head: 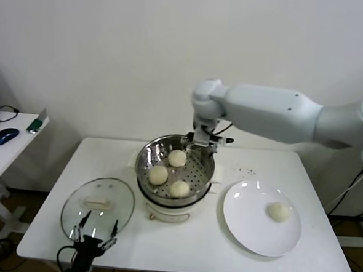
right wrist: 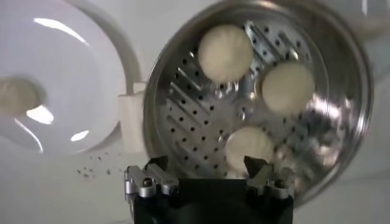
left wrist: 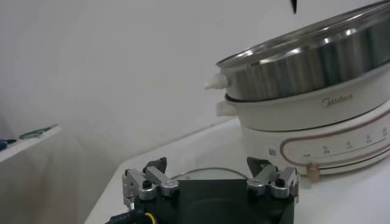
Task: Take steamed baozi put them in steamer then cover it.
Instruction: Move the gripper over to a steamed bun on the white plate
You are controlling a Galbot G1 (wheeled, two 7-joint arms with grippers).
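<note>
The steamer stands mid-table, a shiny steel pot on a cream base, and holds three baozi on its perforated floor. A fourth baozi lies on the white plate at the right. My right gripper hovers over the steamer's far rim, open and empty; its wrist view looks down on the steamer, the three baozi and the plate. My left gripper is open and empty at the table's front left, over the near edge of the glass lid.
The glass lid lies flat on the table left of the steamer. A side desk with a mouse stands at far left. The left wrist view shows the steamer's base close by.
</note>
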